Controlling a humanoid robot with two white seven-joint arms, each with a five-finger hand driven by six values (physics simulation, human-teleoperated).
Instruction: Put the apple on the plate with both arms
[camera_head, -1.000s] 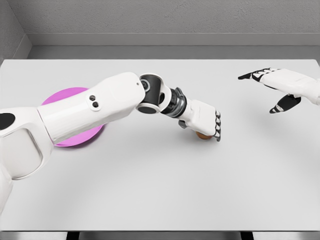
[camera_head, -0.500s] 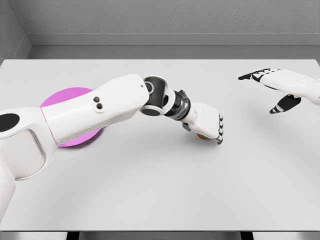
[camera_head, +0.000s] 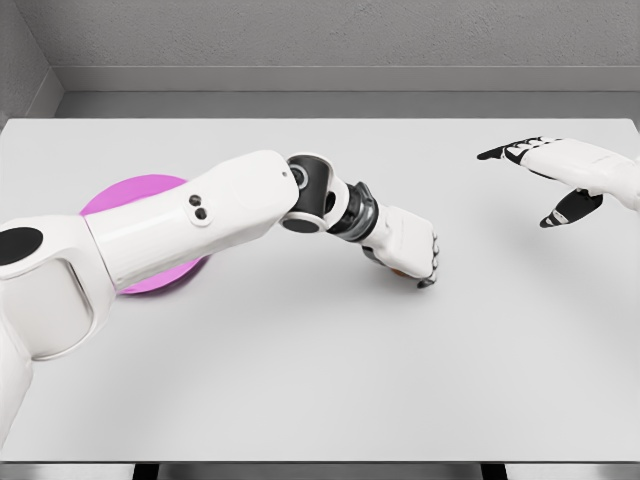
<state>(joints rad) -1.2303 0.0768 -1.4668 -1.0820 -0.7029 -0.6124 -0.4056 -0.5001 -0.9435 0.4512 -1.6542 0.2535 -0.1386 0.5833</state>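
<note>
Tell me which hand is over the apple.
The left hand, fingers curled over the apple mid-table; the right hand hovers open, far right.

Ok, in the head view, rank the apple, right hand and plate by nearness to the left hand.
1. Apple: under the left hand, fingers curled over it.
2. Right hand: far right, open.
3. Plate: far left, partly behind the left arm.

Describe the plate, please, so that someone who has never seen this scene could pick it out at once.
Start from the white table and look to its left side, where the left arm's white forearm crosses it. The plate lies flat beneath that forearm, partly hidden by it. It is a round magenta disc, the only brightly coloured thing on the table.
</note>
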